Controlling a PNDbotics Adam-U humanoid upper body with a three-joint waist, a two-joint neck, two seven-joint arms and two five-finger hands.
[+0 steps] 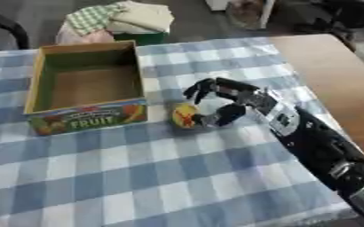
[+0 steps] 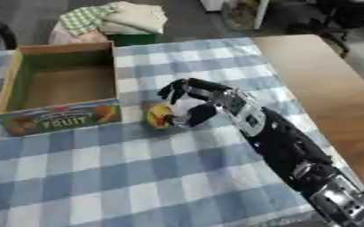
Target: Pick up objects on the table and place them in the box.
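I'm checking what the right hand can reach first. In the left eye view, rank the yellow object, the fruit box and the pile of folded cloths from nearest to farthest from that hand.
From the right hand:
1. Yellow object, at the fingertips, on its left.
2. Fruit box, further left on the checked cloth.
3. Pile of folded cloths, beyond the table's far edge.

Soft matt cloth point(image 1: 138, 177) in blue and white checks over a smooth bare wooden table point(image 1: 333, 71). Cardboard box point(image 1: 84, 117) — printed, slightly glossy front, dull brown inside. Black plastic right hand point(image 1: 231, 99) with silver metal joints — faint sheen.
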